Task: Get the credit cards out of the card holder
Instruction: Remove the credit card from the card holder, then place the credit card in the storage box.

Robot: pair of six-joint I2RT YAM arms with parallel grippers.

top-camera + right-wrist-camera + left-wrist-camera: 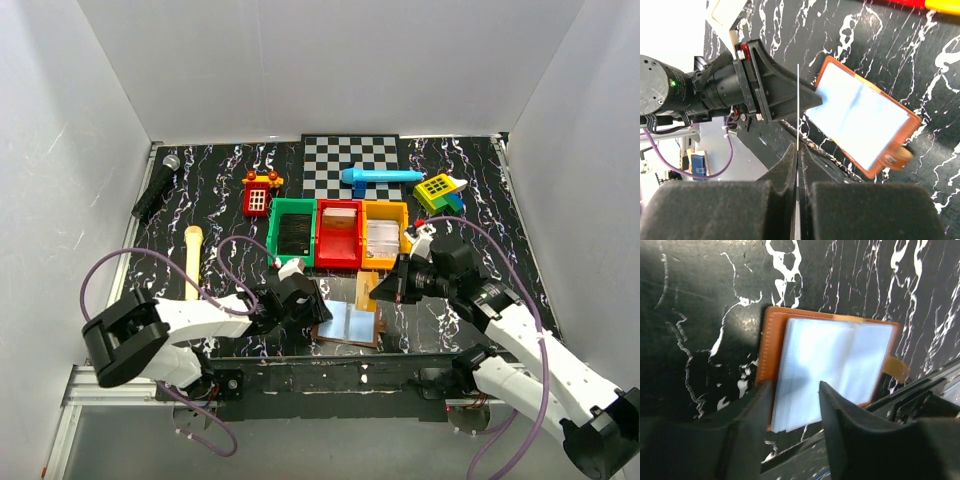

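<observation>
Meanwhile, the right gripper (pixel 798 156) pinches a thin card (pixel 798 100) edge-on near the open card holder (pixel 832 352); the left gripper (pixel 794 390), fingers parted, straddles its edge on the table (pixel 700 315).

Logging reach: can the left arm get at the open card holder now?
Probably yes: the left gripper is open, its fingers straddling an edge of the card holder, with nothing between. The right gripper, shut on a card, sits beside it.
</observation>
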